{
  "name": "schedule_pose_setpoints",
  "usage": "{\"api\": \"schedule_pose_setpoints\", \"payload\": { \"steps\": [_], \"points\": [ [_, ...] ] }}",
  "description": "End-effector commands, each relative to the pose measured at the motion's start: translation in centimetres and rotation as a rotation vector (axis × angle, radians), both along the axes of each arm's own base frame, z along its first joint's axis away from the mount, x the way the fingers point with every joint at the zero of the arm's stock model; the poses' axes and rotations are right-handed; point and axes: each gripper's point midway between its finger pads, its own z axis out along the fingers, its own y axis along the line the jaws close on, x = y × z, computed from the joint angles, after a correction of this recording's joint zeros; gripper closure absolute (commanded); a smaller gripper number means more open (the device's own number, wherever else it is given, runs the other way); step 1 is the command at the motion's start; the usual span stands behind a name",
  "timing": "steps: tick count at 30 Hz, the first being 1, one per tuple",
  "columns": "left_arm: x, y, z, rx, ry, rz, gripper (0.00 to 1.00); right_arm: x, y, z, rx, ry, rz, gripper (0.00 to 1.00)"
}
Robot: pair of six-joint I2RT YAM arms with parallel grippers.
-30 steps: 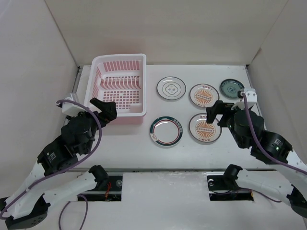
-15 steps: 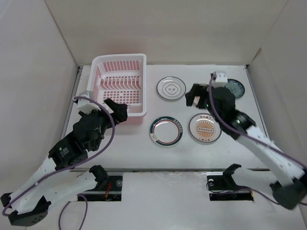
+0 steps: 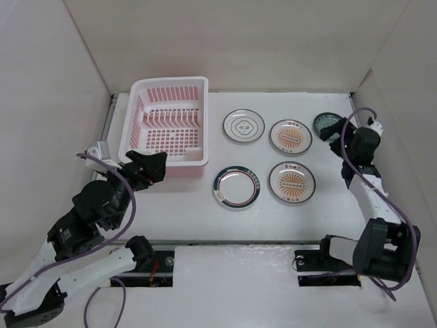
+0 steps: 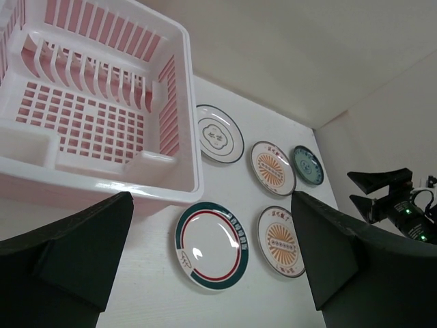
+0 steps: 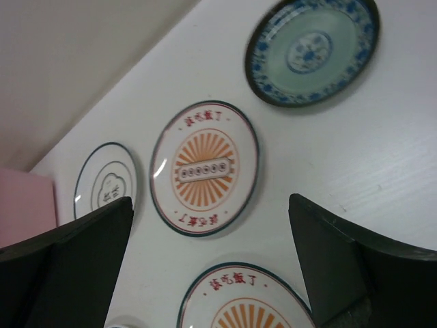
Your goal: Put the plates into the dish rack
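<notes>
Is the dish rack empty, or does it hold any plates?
Empty: nothing stands inside the dish rack; all five plates lie flat outside it.

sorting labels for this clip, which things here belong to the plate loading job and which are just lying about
Job: dish rack, far sunburst plate, near sunburst plate, dark-ringed plate, green-rimmed plate, dark green plate.
Just there: enclosure walls, table.

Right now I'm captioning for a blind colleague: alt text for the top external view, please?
Five plates lie flat on the white table, none in the pink dish rack at left. The left claw hangs open by the rack's near edge; the right claw, open, is beside the dark green plate.
</notes>
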Motion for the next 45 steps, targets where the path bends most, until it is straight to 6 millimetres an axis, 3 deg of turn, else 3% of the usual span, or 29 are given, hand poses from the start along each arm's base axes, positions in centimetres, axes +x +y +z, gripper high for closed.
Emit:
{"api": "schedule_pose_setpoints", "payload": {
  "steps": [1,2,4,7,9,11,20,22,23,24,26,33,44,45],
  "points": [
    [0.4,-1.2,0.4,0.045,0.005,-0.032,0.00,-0.6,-3.0,-2.1,0.113,-0.022,-0.105,0.00],
    [0.7,-2.0,0.2,0.073,0.016,-0.048,0.00,-1.3,-3.5,-4.4,0.150,0.012,-0.129,0.00],
    [0.9,-3.3,0.3,0.069,0.018,-0.093,0.00,-1.1,-4.8,-6.1,0.222,0.009,-0.143,0.02],
    [1.1,-4.6,-0.2,0.092,0.033,-0.133,0.00,-0.1,-4.9,-8.2,0.246,0.043,-0.139,0.04],
    [1.0,-5.1,-0.4,0.099,0.031,-0.154,0.00,0.8,-5.7,-7.9,0.246,0.040,-0.149,0.05],
    [1.0,-5.3,-0.8,0.105,0.038,-0.164,0.00,1.6,-6.4,-9.1,0.262,0.064,-0.164,0.07],
    [0.1,-3.8,-0.2,0.065,0.002,-0.154,0.00,5.6,-9.1,-11.0,0.289,0.114,-0.185,0.11],
    [0.2,-3.7,-0.2,0.065,0.002,-0.144,0.00,6.0,-10.0,-11.2,0.268,0.131,-0.212,0.14],
    [0.2,-3.7,-0.2,0.065,0.002,-0.144,0.00,6.8,-10.3,-10.3,0.261,0.109,-0.210,0.14],
    [0.2,-3.7,-0.2,0.065,0.002,-0.144,0.00,6.8,-10.7,-11.3,0.254,0.145,-0.224,0.14],
    [0.2,-3.6,-0.3,0.074,-0.001,-0.145,0.00,7.6,-11.3,-10.9,0.241,0.151,-0.234,0.15],
    [0.3,-4.0,-0.2,0.088,0.002,-0.155,0.00,8.2,-12.8,-13.1,0.240,0.250,-0.303,0.19],
    [0.5,-4.0,0.0,0.089,0.002,-0.146,0.00,9.4,-14.1,-13.4,0.239,0.292,-0.320,0.30],
    [0.5,-4.0,0.0,0.089,0.002,-0.146,0.00,9.2,-14.5,-14.2,0.247,0.314,-0.330,0.33]
  ]
}}
